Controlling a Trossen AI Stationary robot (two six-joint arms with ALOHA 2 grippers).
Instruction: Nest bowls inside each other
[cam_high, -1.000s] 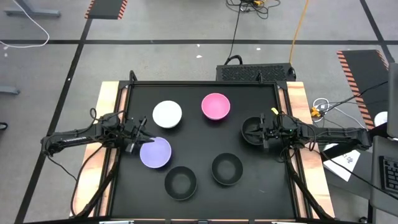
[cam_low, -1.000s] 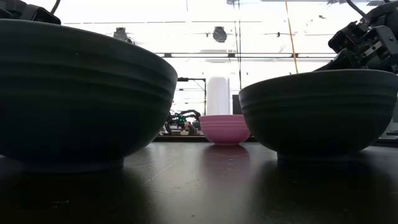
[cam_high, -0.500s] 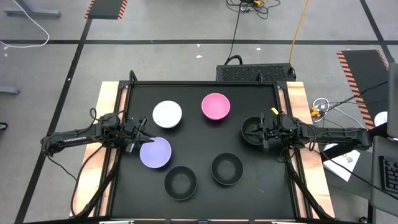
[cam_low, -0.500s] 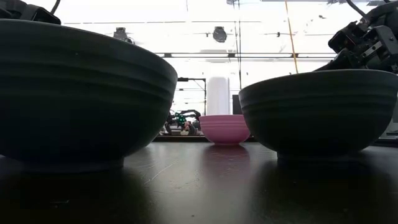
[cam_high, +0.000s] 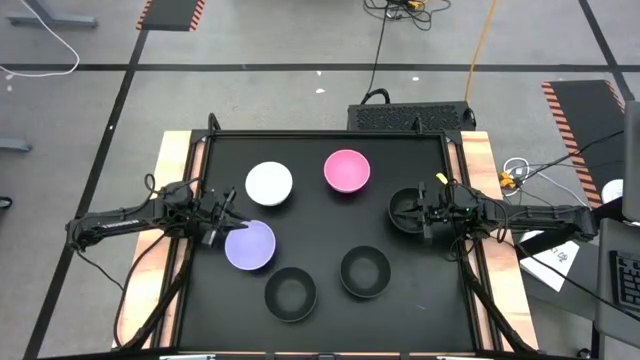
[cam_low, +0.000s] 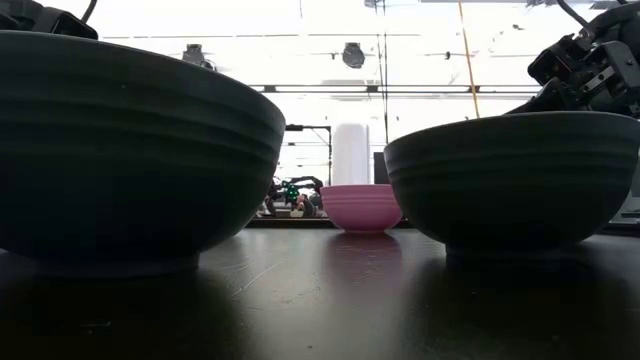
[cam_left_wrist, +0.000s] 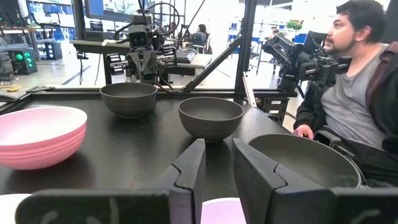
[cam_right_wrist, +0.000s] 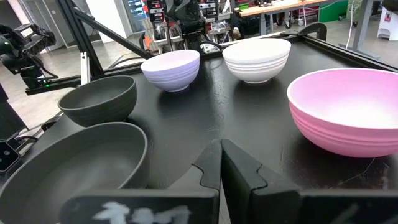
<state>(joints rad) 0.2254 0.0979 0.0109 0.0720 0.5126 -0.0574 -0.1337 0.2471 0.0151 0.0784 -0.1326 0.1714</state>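
Note:
Six bowls stand apart on their bases on the black table. Seen from above, the white bowl (cam_high: 269, 183) and pink bowl (cam_high: 347, 170) are toward the far edge, the lavender bowl (cam_high: 249, 244) is at left, and three black bowls (cam_high: 290, 293) (cam_high: 364, 271) (cam_high: 408, 209) are near and right. My left gripper (cam_high: 227, 219) hovers at the lavender bowl's far-left rim (cam_left_wrist: 217, 211), its fingers a narrow gap apart. My right gripper (cam_right_wrist: 221, 163) is shut beside the right rim of the rightmost black bowl (cam_right_wrist: 74, 168) and holds nothing.
Pale wooden strips (cam_high: 172, 200) run along the table's left and right sides. A person (cam_left_wrist: 354, 87) sits beyond the table's near side. In the low view, two black bowls (cam_low: 120, 150) (cam_low: 510, 175) fill the foreground with the pink bowl (cam_low: 362, 207) between them.

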